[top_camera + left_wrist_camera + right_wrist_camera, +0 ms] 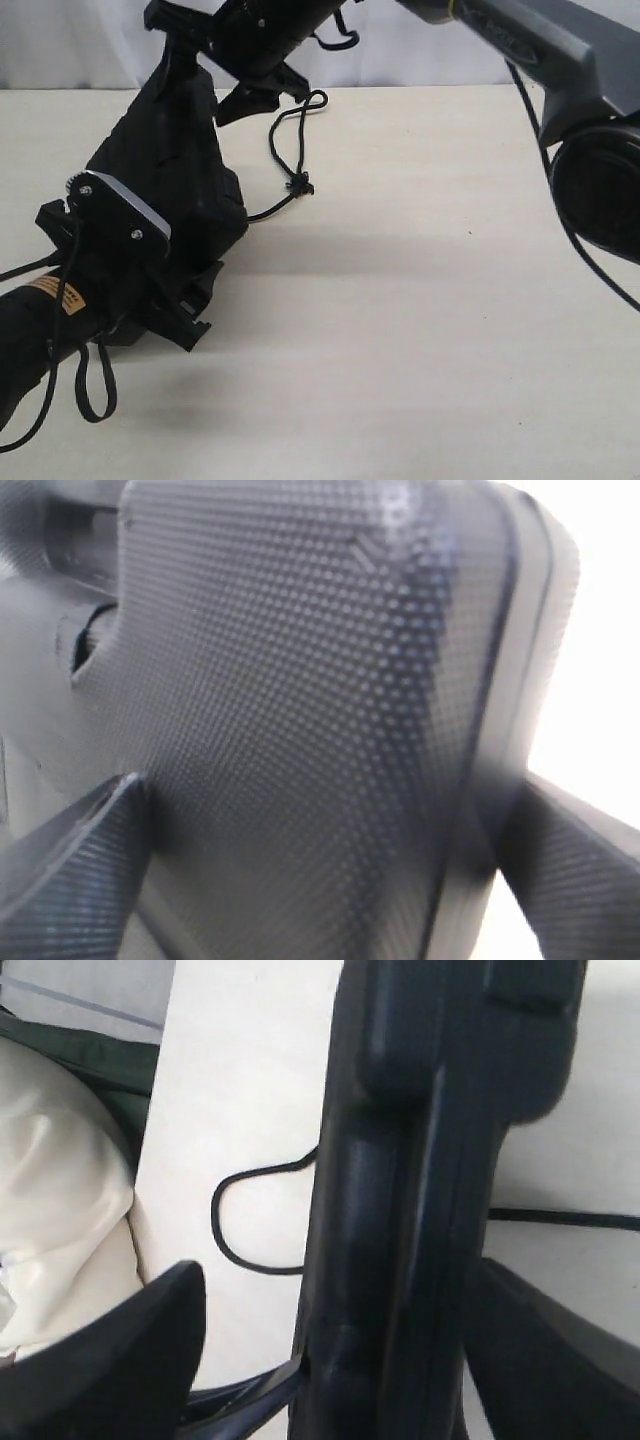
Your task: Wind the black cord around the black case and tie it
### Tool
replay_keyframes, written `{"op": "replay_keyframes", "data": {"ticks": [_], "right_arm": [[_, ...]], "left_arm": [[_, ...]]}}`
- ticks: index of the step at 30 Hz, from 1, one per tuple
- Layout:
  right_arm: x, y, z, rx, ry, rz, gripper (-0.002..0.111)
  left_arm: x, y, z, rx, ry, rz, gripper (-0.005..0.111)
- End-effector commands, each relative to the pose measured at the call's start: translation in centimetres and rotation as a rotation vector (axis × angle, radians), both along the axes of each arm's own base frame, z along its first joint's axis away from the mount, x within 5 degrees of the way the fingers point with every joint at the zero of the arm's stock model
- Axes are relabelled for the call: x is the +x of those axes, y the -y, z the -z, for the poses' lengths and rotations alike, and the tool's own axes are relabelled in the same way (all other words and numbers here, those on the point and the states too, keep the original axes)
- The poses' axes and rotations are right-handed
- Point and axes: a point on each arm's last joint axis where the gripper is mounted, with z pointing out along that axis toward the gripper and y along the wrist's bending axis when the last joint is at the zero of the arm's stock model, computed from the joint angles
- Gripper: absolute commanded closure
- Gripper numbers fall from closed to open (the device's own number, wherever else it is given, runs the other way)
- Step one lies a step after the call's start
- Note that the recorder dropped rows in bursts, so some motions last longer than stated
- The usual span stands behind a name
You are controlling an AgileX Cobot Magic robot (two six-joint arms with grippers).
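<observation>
Pincers sit at two ends of the black case (170, 150). The case stands tilted up near the left edge of the bench (420, 300), toward the far side. The left pincer (328, 780) comes in from the near left corner. Its two fingers (70, 880) press on the case, one on each side, so it grips the case. The right pincer (340, 1270) reaches across from the far side to the top end of the case. Its jaws stand wide apart with the case in between. One finger (110, 1360) is clear of the case, and bare bench shows in the gap. I cannot tell if the other finger touches. The black cord (298, 185) comes out from the right side of the case. It lies on the bench in a long loose loop that runs toward the far edge, with a small knot part way along. I cannot tell if the bottom of the case rests on the bench.
</observation>
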Motion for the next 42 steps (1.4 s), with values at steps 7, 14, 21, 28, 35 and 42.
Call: {"op": "replay_keyframes", "data": {"ticks": [7,14,21,28,35,42], "right_arm": [[5.7,11.9,-1.6,-0.289,0.261,0.143,0.040],[8.2,12.1,7.9,-0.446,0.200,-0.020,0.040],[8.3,10.1,11.2,-0.497,0.281,-0.206,0.040],[8.2,12.1,8.2,-0.448,0.261,-0.136,0.040],[7.9,8.4,11.7,-0.468,0.267,-0.184,0.040],[7.2,5.2,14.5,-0.493,0.326,-0.300,0.040]], "left_arm": [[-0.5,0.1,0.9,-0.043,-0.114,-0.021,0.107],[-0.4,-0.3,0.9,-0.070,-0.129,-0.083,0.107],[-0.5,-0.4,1.0,-0.082,-0.151,-0.110,0.107],[-2.4,-1.5,-0.7,-0.151,-0.134,-0.119,0.107],[-5.0,-3.3,-1.9,-0.202,-0.067,-0.112,0.107],[-5.3,-3.6,-1.8,-0.199,-0.065,-0.122,0.107]]}}
